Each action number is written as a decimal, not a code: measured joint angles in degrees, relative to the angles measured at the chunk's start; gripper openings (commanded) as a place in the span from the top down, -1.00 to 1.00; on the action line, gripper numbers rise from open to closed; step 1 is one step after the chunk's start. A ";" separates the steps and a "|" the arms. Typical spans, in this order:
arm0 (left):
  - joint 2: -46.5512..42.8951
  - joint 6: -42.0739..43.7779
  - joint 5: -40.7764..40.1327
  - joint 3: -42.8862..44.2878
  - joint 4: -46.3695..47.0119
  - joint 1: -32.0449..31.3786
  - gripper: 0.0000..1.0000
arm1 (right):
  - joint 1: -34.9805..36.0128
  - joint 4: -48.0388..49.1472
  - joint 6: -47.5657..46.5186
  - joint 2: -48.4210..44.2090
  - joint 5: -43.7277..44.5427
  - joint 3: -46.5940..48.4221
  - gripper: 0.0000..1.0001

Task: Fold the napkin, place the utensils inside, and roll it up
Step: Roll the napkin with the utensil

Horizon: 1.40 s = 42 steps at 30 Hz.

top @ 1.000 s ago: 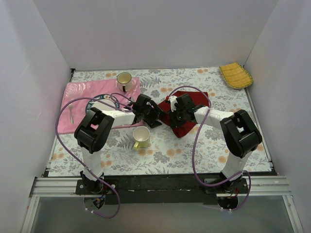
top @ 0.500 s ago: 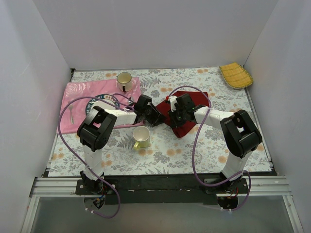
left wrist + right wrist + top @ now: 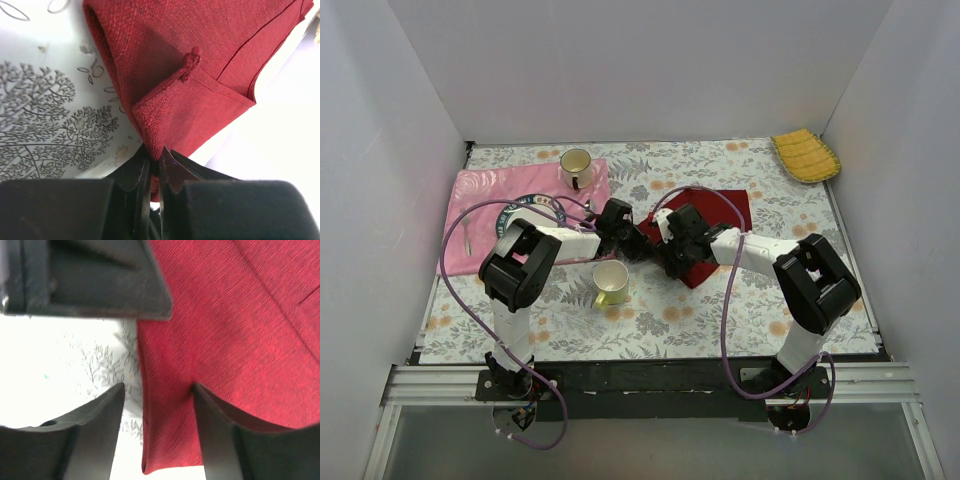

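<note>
The dark red napkin (image 3: pixel 725 208) lies folded on the floral table, right of centre. My left gripper (image 3: pixel 638 241) is at its left corner. In the left wrist view this gripper (image 3: pixel 154 159) is shut on that folded corner of the napkin (image 3: pixel 200 75), which rises from between the tips. My right gripper (image 3: pixel 673 256) is over the napkin's near left edge. It stands open (image 3: pixel 157 390), one finger over the table and the other over the napkin (image 3: pixel 235 330). One slim silver utensil (image 3: pixel 466 232) lies far left on the pink cloth (image 3: pixel 480 190).
A plate (image 3: pixel 516 214) sits on the pink cloth under the left arm. One cup (image 3: pixel 577 166) stands at the cloth's back corner, and a pale yellow cup (image 3: pixel 611 283) stands near the front, close under the left gripper. A yellow ribbed cloth (image 3: pixel 805 155) lies at back right.
My left gripper has shut on the napkin's left corner. The right gripper has opened, let go of the cloth and shifted left and nearer. The napkin now lies flatter.
</note>
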 measured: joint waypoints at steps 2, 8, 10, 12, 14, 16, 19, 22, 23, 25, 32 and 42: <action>0.00 0.02 0.59 0.00 -0.02 0.00 0.95 | 1.51 -1.60 -0.28 -0.44 2.71 0.00 -0.47; 0.00 0.02 2.43 0.02 -0.24 0.37 0.99 | 6.88 -3.10 -1.81 -1.14 13.18 -0.15 -0.51; 0.00 0.02 3.26 0.00 -0.37 0.66 0.99 | 8.72 -1.60 -2.43 -1.60 16.79 -1.11 -0.50; 0.00 0.02 4.13 0.02 -0.48 0.96 0.99 | 10.49 0.02 -2.75 -2.14 20.44 -2.32 -0.47; 0.00 0.02 4.81 0.00 -0.52 1.11 0.99 | 12.39 1.66 -3.15 -2.21 24.41 -3.15 -0.44; 0.00 0.02 5.40 0.00 -0.52 1.40 0.99 | 14.05 3.87 -3.78 -2.10 28.17 -4.15 -0.39; 0.00 0.02 6.34 0.00 -0.50 1.73 0.99 | 16.26 6.69 -4.66 -1.14 33.44 -4.90 -0.34; 0.00 0.02 7.08 0.00 -0.50 1.99 0.99 | 17.81 10.10 -5.57 0.11 37.38 -5.53 -0.29; 0.00 0.02 7.41 0.00 -0.50 2.12 0.99 | 18.05 11.19 -5.79 0.35 38.27 -5.84 -0.27; 0.00 0.02 8.11 0.00 -0.48 2.23 0.99 | 18.18 13.18 -6.16 0.83 39.52 -6.34 -0.21; 0.00 0.02 9.73 -0.02 -0.17 2.73 0.99 | 18.18 18.08 -8.00 3.23 42.99 -6.71 -0.01; 0.00 0.02 11.19 -0.04 -0.09 3.48 0.97 | 18.25 20.31 -8.35 4.35 44.52 -7.08 0.25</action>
